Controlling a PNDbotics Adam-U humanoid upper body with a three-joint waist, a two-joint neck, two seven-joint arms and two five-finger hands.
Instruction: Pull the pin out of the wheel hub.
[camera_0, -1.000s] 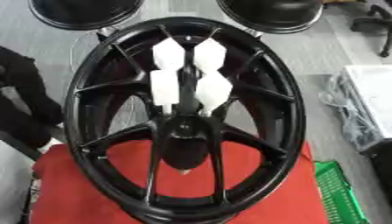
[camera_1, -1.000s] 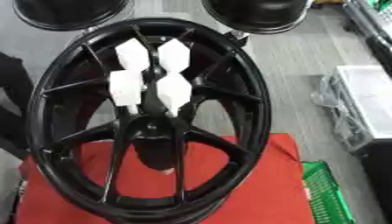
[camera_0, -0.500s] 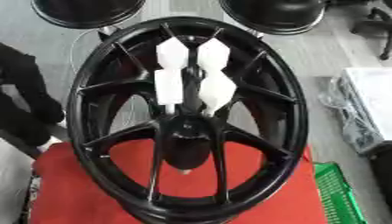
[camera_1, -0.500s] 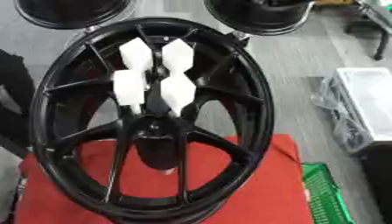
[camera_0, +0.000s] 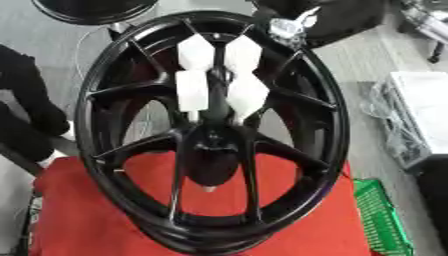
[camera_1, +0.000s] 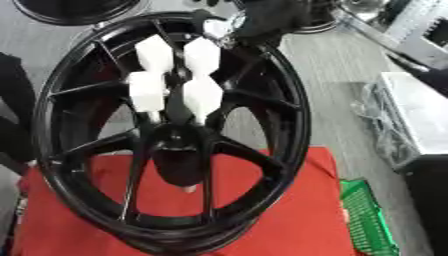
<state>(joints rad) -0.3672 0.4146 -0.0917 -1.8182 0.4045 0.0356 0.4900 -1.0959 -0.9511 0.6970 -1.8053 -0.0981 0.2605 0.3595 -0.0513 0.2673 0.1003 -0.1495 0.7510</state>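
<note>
A large black wheel hub is being shown standing tilted on a red-covered counter, its spokes running from the rim to a dark centre. Four white blocks are being seen clustered against the upper spokes, two above and two below, close beside one another. Below the dark centre a small pale tip is being shown pointing down; whether this is the pin cannot be told. A green basket is being seen at the counter's right edge, and what is inside it cannot be made out. A grey tray is lying on the floor to the right, with crumpled clear plastic beside it.

At the top of the rim a dark arm with a silver part, taken as the right hand, is being seen just beside the upper white blocks. Whether its fingers are apart or together cannot be told. The left hand is not being shown in either view.
</note>
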